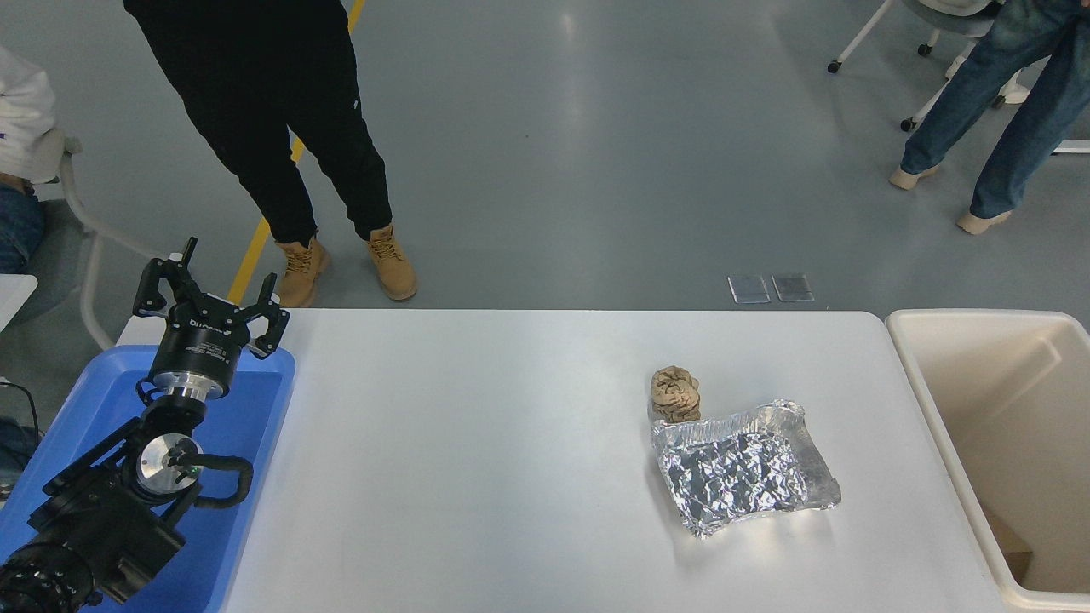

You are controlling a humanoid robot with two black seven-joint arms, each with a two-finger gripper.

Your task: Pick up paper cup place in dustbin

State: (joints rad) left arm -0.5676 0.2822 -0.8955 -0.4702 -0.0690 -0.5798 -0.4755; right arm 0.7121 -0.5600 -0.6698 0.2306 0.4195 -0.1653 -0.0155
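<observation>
We see the dustbin (pixel 945 400) standing against the right end of the white tabletop (pixel 477 460), cream-coloured, with a thick rounded rim and deep smooth walls. Its inside is mostly bare; low in the near corner a small brown piece (pixel 1009 545) lies on the bottom, and we cannot tell what it is. The paper cup does not show anywhere in this view, neither on the tabletop nor in the part of the dustbin that we can see into.

On the right half of the tabletop lies a shiny foil tray (pixel 742 470), crinkled and dented, with nothing in it. A crumpled brown paper ball (pixel 676 394) sits just beyond the tray's far left corner, close against its rim; we cannot tell whether the two touch.

At the left end a blue plastic tray (pixel 255 409) rests partly over the edge of the tabletop. The left arm is parked above it, and the left gripper (pixel 209 294) points away from us with its jaws spread apart, holding nothing. There is small white lettering on the gripper's body, too small for us to read. The right arm is out of view.

Beyond the tabletop, a person in black trousers and tan boots (pixel 294 153) stands on the grey floor near a yellow line, and another in blue jeans (pixel 988 111) stands at the upper right.
</observation>
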